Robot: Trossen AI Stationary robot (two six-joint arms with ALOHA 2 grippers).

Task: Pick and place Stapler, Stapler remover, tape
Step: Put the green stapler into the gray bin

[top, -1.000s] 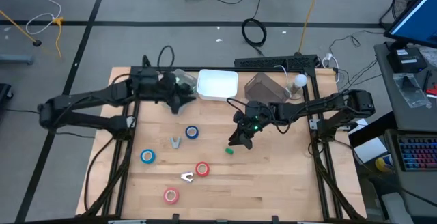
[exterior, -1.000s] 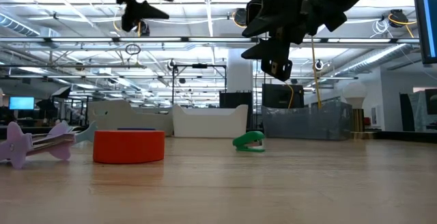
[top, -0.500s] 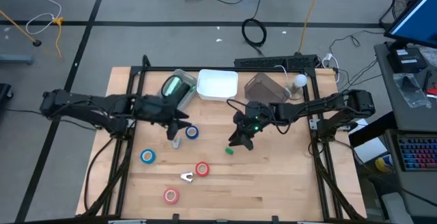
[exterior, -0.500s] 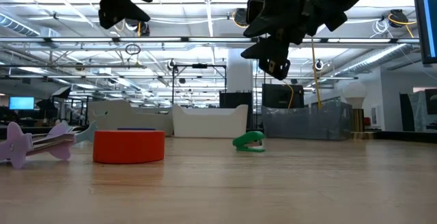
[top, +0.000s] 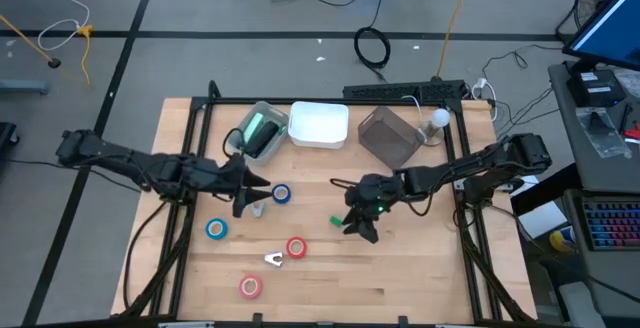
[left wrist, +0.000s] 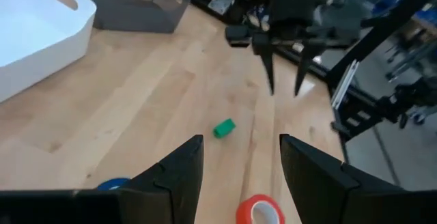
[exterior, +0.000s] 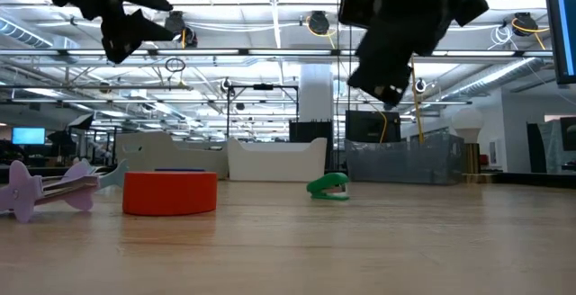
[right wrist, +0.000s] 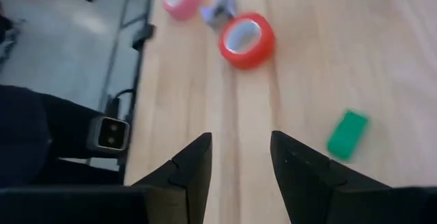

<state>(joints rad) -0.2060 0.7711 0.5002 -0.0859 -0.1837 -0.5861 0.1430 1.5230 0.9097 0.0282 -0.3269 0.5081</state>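
Wooden surface with scattered desk items

The wooden surface carries a white tray and grey bin at the far edge, a clear container beside them, two blue tape rolls, two red ones, a small green stapler mid-surface, and two staple removers.

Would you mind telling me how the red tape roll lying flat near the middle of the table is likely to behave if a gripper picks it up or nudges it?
The red tape roll lies flat on the table, so a nudge would probably slide it, not roll it. Its short, rigid-looking ring should hold its shape when pinched. Set on edge, it would likely roll.
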